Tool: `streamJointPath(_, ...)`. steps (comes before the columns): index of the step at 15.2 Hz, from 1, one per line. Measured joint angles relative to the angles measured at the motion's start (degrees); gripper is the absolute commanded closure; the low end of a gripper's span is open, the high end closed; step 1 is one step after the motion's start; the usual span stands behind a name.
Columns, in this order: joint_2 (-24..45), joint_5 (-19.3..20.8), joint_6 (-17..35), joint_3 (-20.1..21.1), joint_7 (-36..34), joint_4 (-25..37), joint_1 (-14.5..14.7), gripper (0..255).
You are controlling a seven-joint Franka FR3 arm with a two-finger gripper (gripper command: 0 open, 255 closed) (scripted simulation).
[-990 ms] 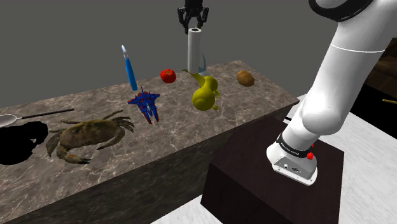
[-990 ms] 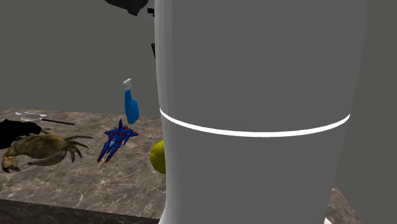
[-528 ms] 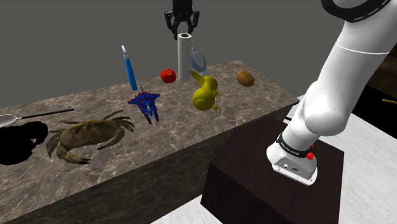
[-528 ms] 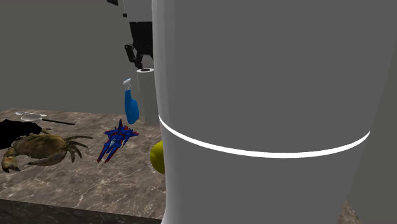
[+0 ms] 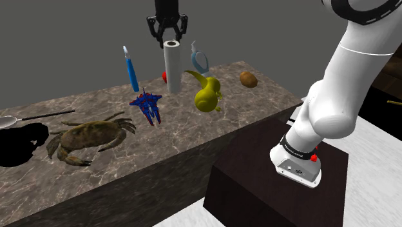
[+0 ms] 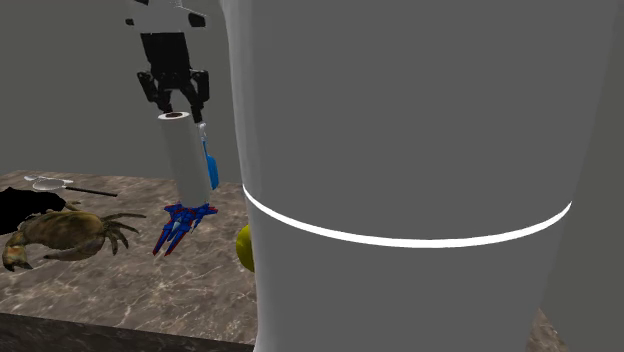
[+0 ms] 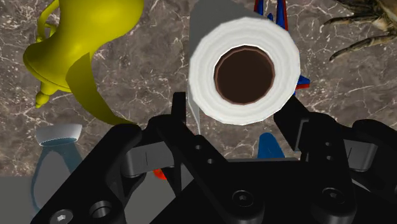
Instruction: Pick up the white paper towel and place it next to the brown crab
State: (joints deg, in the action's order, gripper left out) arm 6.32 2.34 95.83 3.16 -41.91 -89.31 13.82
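The white paper towel roll (image 5: pixel 172 61) hangs upright above the marble counter (image 5: pixel 193 138), and my gripper (image 5: pixel 167 29) is shut on its top end. In the second exterior view the gripper (image 6: pixel 175 95) holds the roll (image 6: pixel 187 160) over the blue-red toy spaceship (image 6: pixel 180 225). In the wrist view the roll's (image 7: pixel 245 70) brown core faces the camera, and the black fingers (image 7: pixel 180 111) clasp its rim on both sides. The brown crab (image 5: pixel 90 137) lies on the counter, well off to the shoulder view's left of the roll, and it also appears as crab (image 6: pixel 65 230).
A blue spray bottle (image 5: pixel 131 69), the toy spaceship (image 5: pixel 147 106), a yellow pitcher (image 5: pixel 207 93), a potato (image 5: pixel 248 78) and a pale blue cup (image 5: pixel 200 59) stand on the counter. A ladle (image 5: pixel 13 119) and a black object (image 5: pixel 19 145) lie beyond the crab. My arm (image 6: pixel 420 170) blocks the second exterior view's right.
The gripper has carried the roll toward the shoulder view's left, from above the pitcher to above the toy spaceship. The roll now hides most of the red tomato.
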Motion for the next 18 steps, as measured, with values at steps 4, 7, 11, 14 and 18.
streamJointPath(4, 1.84, 0.41, -0.65, 2.16, -5.04, 2.29, 2.88, 255)
streamJointPath(7, 4.01, 0.90, -1.72, 3.76, -8.90, 5.35, 5.21, 255)
streamJointPath(11, 7.11, 1.68, -2.79, 5.64, -13.85, 9.28, 8.40, 255)
streamJointPath(14, 11.12, 2.61, -4.68, 6.88, -17.44, 14.95, 11.08, 255)
streamJointPath(18, 11.26, 2.75, -2.64, 7.29, -18.87, 12.98, 11.89, 255)
